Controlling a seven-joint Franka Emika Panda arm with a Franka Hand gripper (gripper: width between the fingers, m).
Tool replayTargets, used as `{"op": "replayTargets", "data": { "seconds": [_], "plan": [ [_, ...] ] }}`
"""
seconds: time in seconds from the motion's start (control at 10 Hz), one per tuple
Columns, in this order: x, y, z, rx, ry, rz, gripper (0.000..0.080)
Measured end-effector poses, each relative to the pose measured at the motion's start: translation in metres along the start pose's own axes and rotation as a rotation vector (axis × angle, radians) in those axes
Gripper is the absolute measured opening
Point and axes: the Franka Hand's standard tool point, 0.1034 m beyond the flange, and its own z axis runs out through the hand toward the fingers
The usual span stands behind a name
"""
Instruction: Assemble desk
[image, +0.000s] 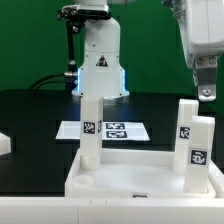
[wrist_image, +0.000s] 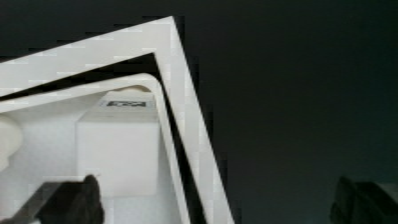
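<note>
Three legs (image: 91, 128) stand upright in the desk top (image: 140, 182), below the raised gripper (image: 206, 98), whose jaws are spread wide and empty. Probably between legs: next comes fetching the remaining one.

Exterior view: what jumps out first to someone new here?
The white desk top lying in the foreground, with white tagged legs standing up from it: one leg toward the exterior view's left, two legs at its right. Above those, the gripper hangs open, holding nothing. Behind lies the marker board on the black table.
</note>
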Motion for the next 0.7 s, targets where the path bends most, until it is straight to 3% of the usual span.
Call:
{"op": "replayTargets", "data": {
  "seconds": [0.3, 0.5, 0.7],
  "plan": [
    [0.001, 0.000, 0.000, 0.001, 0.000, -0.047, 0.0649],
    [0.025, 0.001, -0.016, 0.021, -0.005, -0.202, 0.0649],
    [0.050, 0.005, -0.031, 0.023, -0.010, -0.418, 0.0649]
  ]
}}
